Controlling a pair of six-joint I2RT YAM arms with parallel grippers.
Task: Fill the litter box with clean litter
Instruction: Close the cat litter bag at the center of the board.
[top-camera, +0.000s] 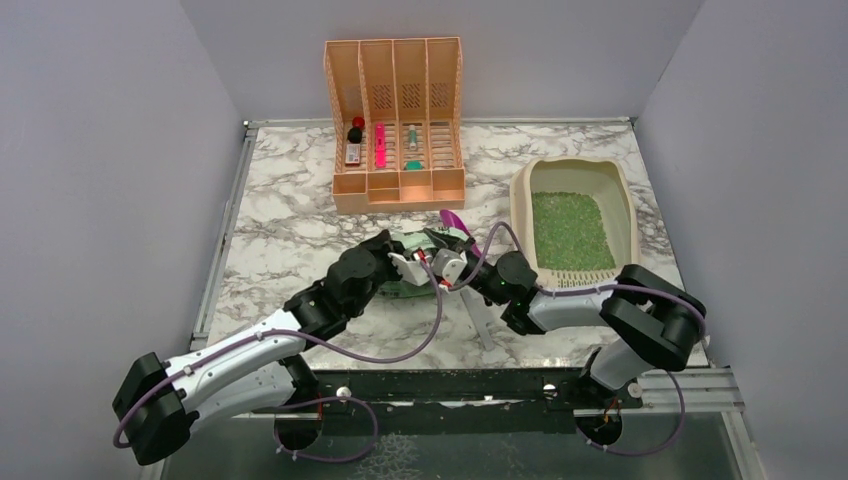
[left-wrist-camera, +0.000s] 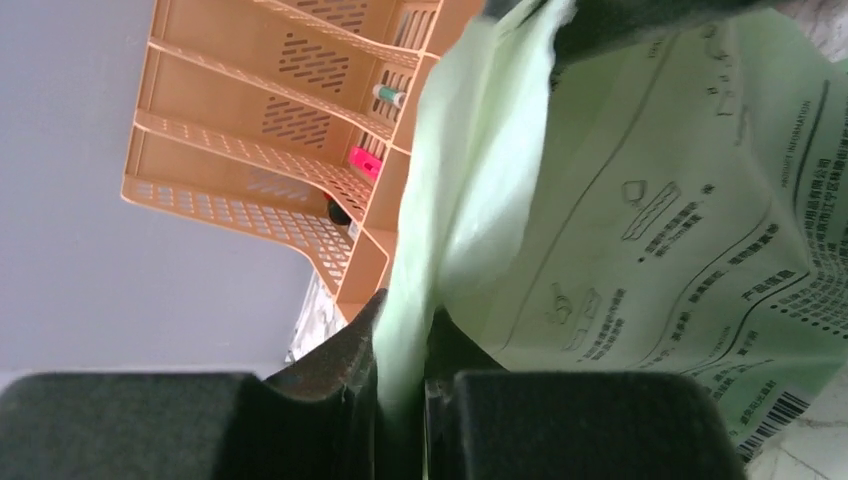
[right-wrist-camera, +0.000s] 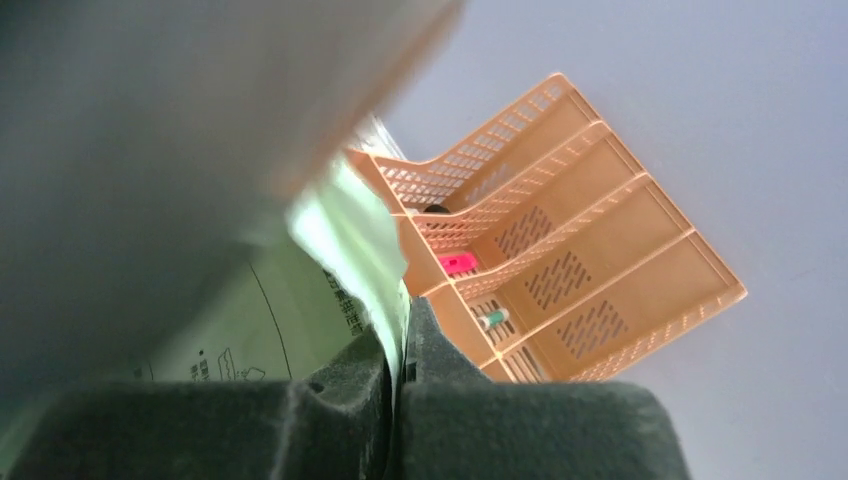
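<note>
The beige litter box (top-camera: 519, 203) sits at the table's right, with a layer of green clean litter (top-camera: 570, 228) inside it. Left of it, a pale green printed bag (top-camera: 418, 240) hangs between my two grippers. My left gripper (top-camera: 405, 262) is shut on one folded edge of the bag (left-wrist-camera: 650, 200), pinched at the left gripper's fingertips (left-wrist-camera: 403, 340). My right gripper (top-camera: 462, 268) is shut on another edge of the bag (right-wrist-camera: 260, 320), which runs down into the right gripper (right-wrist-camera: 400, 345). The bag's opening is hidden.
A peach slatted organizer (top-camera: 395, 120) stands at the back centre with small items in its slots; it also shows behind the bag as the organizer (left-wrist-camera: 260, 120) and the organizer (right-wrist-camera: 560, 260). A purple scoop-like thing (top-camera: 452, 218) sticks up beside the bag. Grey walls enclose the marble table (top-camera: 290, 230).
</note>
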